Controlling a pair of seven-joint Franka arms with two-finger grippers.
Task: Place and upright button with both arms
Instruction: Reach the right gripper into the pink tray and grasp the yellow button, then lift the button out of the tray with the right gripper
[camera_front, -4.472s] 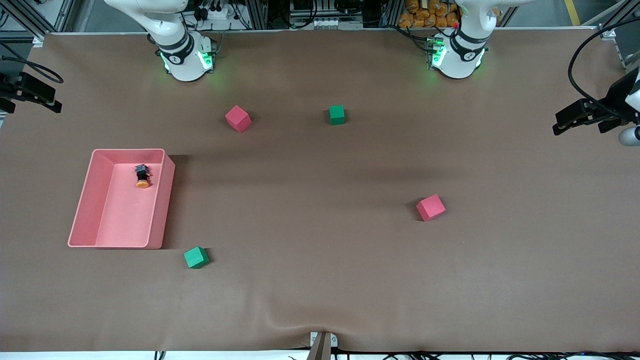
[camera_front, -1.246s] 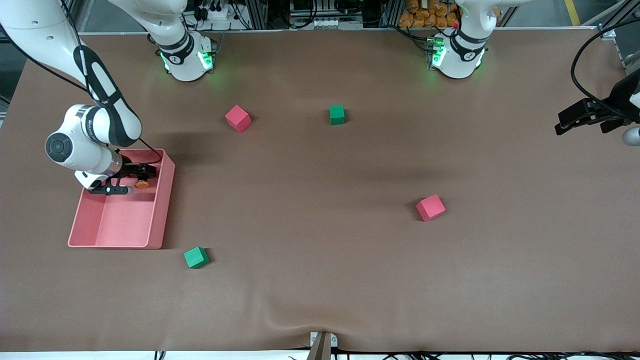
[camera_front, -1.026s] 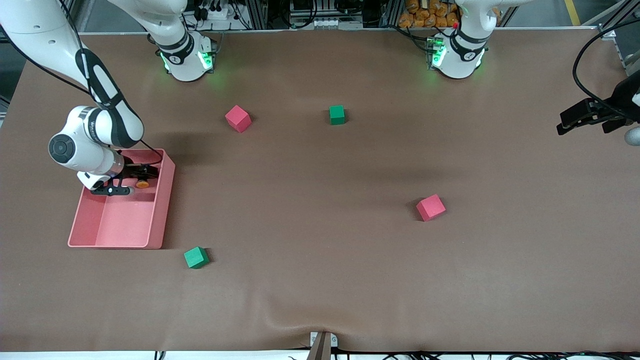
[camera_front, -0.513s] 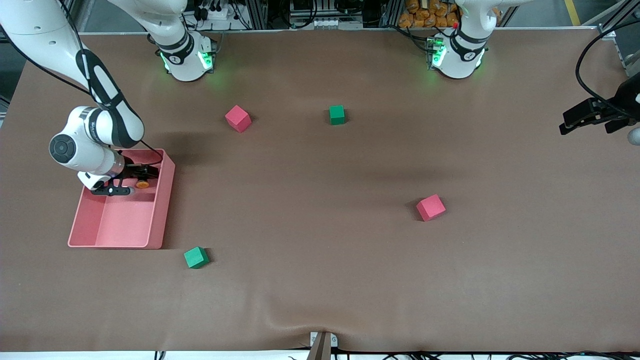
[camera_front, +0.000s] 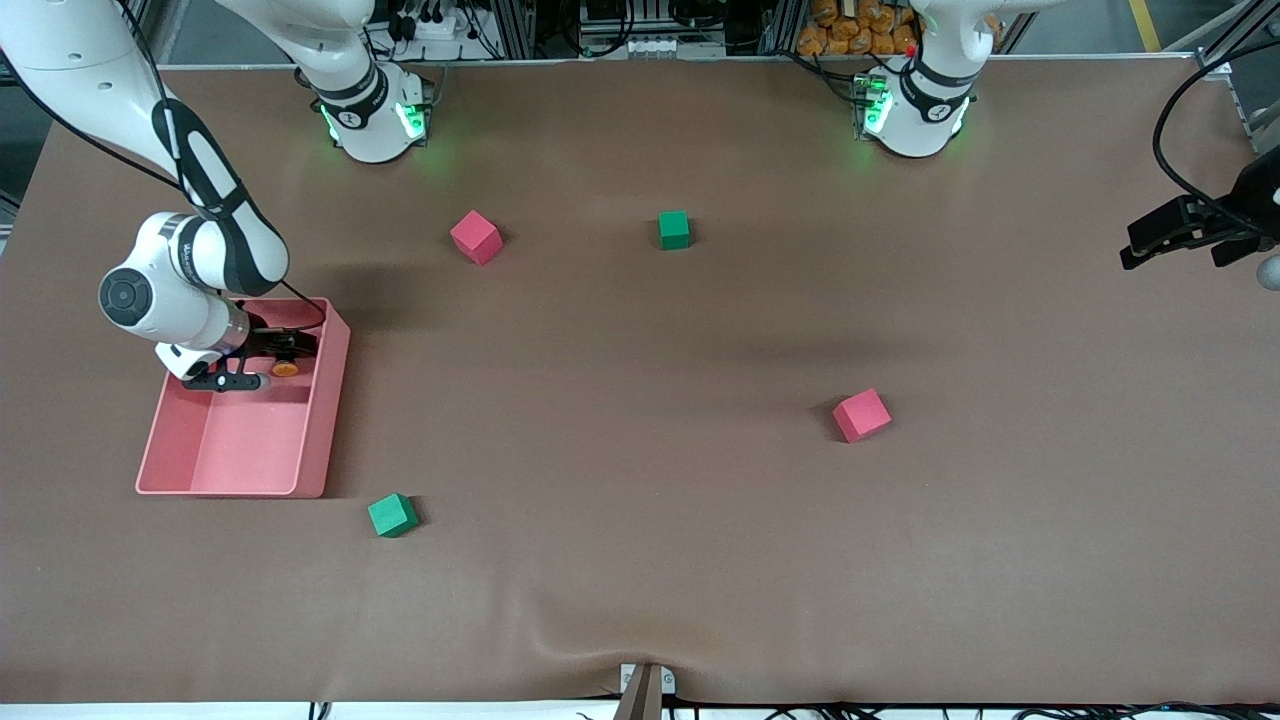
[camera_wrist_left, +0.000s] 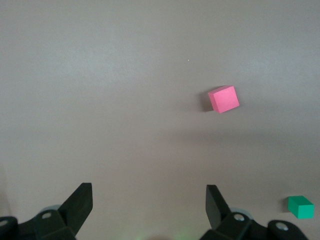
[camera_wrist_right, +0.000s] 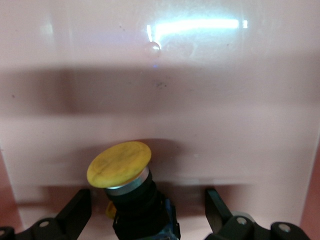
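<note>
**Right gripper lowered around the button in the pink tray**

The brown table (camera_front: 640, 560) is seen spread across the whole front view, with a wrinkle at its 6 o'clock edge. Two white arms are mounted at green-lit bases along the 12 o'clock edge. The right arm (camera_front: 190, 230) is bent down over the pink tray (camera_front: 170, 430), which is set at about 9 o'clock on the table. The left arm (camera_front: 935, 70) is held in wait, and only its base and its black wrist end show.

Inside the tray, at the end toward the bases, the right gripper (camera_wrist_right: 149, 205) is lowered with its fingers (camera_wrist_right: 75, 212) spread apart. The button (camera_wrist_right: 122, 172) is found between them, lying on its side on the tray floor, orange cap pointed away from the wrist, black body between the fingers. No contact between fingers and button can be made out.

The left gripper (camera_wrist_left: 149, 205) is held in the air at about 3 o'clock, over the table edge, with its fingers wide apart and nothing between them.

Four foam cubes are scattered on the table. One red cube (camera_front: 861, 415) is placed at about 4 o'clock from the centre, another red cube (camera_front: 476, 237) at about 11 o'clock. One green cube (camera_front: 674, 229) sits near 12 o'clock, and another green cube (camera_front: 392, 515) lies just beside the tray's nearest corner.
</note>
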